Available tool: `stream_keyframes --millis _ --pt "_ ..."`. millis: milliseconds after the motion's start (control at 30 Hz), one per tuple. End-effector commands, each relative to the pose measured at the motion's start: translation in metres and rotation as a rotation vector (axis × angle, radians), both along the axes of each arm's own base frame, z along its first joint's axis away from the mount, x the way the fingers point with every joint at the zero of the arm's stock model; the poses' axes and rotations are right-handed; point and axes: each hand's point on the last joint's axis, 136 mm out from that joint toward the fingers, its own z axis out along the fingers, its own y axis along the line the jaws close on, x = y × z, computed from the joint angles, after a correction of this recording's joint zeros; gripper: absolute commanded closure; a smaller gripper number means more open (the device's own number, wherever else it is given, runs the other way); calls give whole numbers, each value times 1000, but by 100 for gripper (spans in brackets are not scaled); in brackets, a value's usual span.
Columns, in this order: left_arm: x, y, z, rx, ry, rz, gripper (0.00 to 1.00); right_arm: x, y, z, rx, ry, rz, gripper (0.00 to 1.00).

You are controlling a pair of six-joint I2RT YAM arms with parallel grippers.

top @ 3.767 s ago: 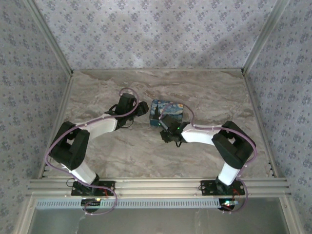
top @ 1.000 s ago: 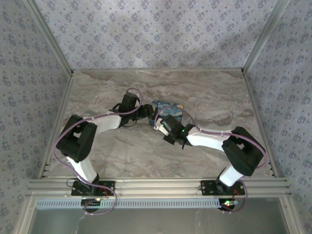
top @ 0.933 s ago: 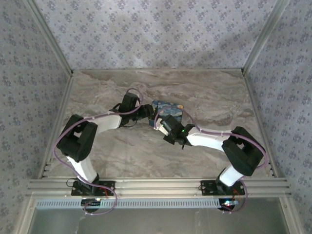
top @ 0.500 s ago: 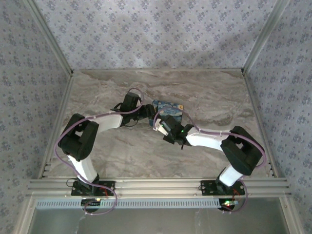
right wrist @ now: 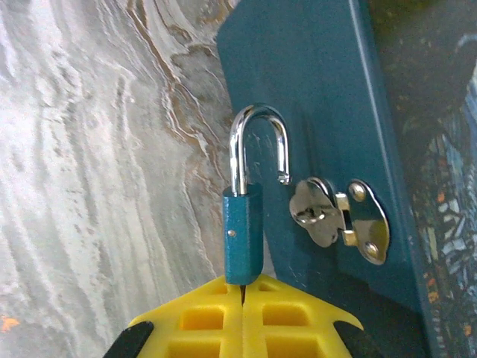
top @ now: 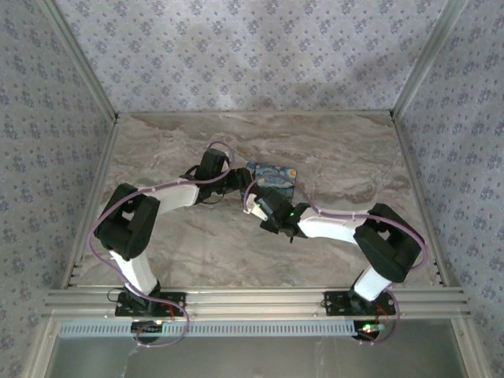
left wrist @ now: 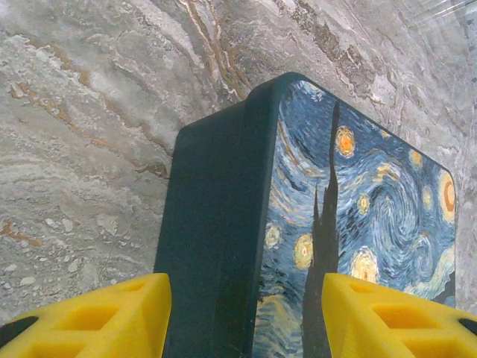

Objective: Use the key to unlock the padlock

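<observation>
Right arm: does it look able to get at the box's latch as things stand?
Probably not to work it: the right tool is shut on the padlock, so it is occupied. The latch itself lies bare beside the open shackle, nothing covering it.

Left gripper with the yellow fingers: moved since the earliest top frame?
Yes. The left gripper has shifted right, farther from the left aluminium frame rail, and is now at the left end of the Starry Night printed box.
</observation>
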Motion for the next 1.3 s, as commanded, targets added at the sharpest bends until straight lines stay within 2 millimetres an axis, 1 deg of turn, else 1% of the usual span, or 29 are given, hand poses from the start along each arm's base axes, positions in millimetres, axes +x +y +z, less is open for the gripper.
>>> stream_keyframes --millis 0,200,367,467,667,767,833,867,900,1033,1133,1233,1267 --pt "3 -3 9 -2 -9 3 45 -3 14 14 45 -21 29 100" --pt "4 14 21 12 -41 46 44 -19 14 28 85 -28 33 100" --pt "1 38 33 31 -75 111 42 -30 8 45 142 -35 0 100" --pt "-8 50 39 24 -97 152 41 -33 0 57 196 -43 -43 100" --pt "-35 77 39 50 -111 215 40 -34 -19 86 313 -46 -160 100" --pt "-47 93 44 65 -132 255 37 -33 -38 94 368 -38 -254 100" --pt "-56 102 46 70 -144 276 34 -27 -58 99 405 -30 -353 100" --pt "-59 105 48 71 -148 285 20 -25 -67 100 421 -22 -394 100" --pt "-63 108 49 73 -155 292 2 -24 -76 100 437 -14 -437 100" --pt "-73 118 53 82 -176 315 2 -9 -118 94 517 45 -655 100" --pt "-77 121 54 86 -182 322 2 1 -150 86 544 69 -821 100" --pt "-80 122 55 88 -185 327 2 9 -183 71 528 112 -1002 100" --pt "-81 122 55 89 -186 326 2 12 -191 66 523 134 -1040 100"
